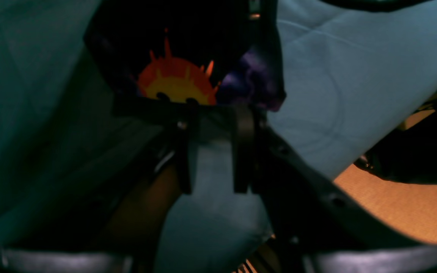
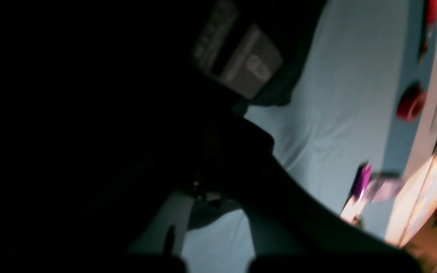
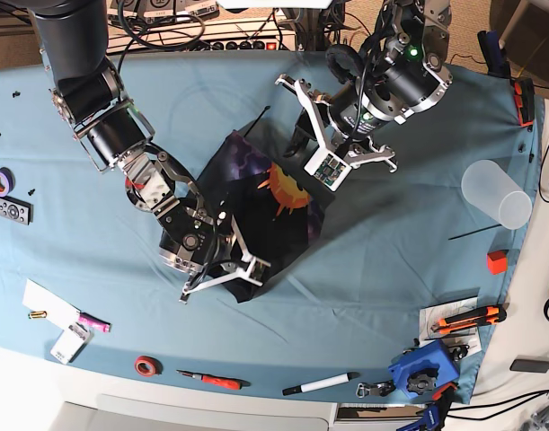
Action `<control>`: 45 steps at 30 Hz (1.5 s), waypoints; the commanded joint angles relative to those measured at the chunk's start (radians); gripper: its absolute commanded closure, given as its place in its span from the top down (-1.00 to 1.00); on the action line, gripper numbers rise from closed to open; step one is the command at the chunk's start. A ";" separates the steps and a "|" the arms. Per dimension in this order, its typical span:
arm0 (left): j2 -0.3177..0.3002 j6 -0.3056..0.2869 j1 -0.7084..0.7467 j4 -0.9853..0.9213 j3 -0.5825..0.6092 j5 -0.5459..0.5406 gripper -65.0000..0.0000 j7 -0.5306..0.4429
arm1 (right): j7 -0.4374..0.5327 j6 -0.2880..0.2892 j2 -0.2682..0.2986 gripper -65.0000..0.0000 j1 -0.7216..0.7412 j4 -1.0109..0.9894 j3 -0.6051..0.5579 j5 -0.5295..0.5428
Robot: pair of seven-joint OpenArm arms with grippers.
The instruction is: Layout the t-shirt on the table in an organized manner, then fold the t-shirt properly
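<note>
Shirt (image 3: 261, 211) bunched mid-table (image 3: 391, 251), print up. Our right end effector (image 3: 222, 269) clamped on shirt's near hem. Our left end effector (image 3: 332, 162), above shirt's far edge, hovers part open. Risk we see: uneven pull bunches cloth further; thin pinch may slip.

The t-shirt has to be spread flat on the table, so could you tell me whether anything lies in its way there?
A thin black stick at the shirt's far edge does. The t-shirt is bunched mid-table between both grippers, with otherwise bare blue cloth around it; the tools and clear cup sit out at the edges.
</note>
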 commanded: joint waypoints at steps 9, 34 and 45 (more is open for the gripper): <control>0.002 -0.002 -0.005 0.018 0.002 -0.006 -0.57 -0.037 | -0.003 -0.036 0.000 -0.63 0.033 0.016 0.008 -0.006; -0.001 -0.012 -0.005 0.018 0.002 0.144 -0.57 -0.073 | -0.058 -0.031 -0.096 -1.00 -0.285 0.188 0.709 0.577; -0.091 0.184 0.000 -0.003 0.002 0.423 -0.97 -0.068 | 0.047 -0.011 -0.138 -1.00 -0.443 0.119 0.795 0.435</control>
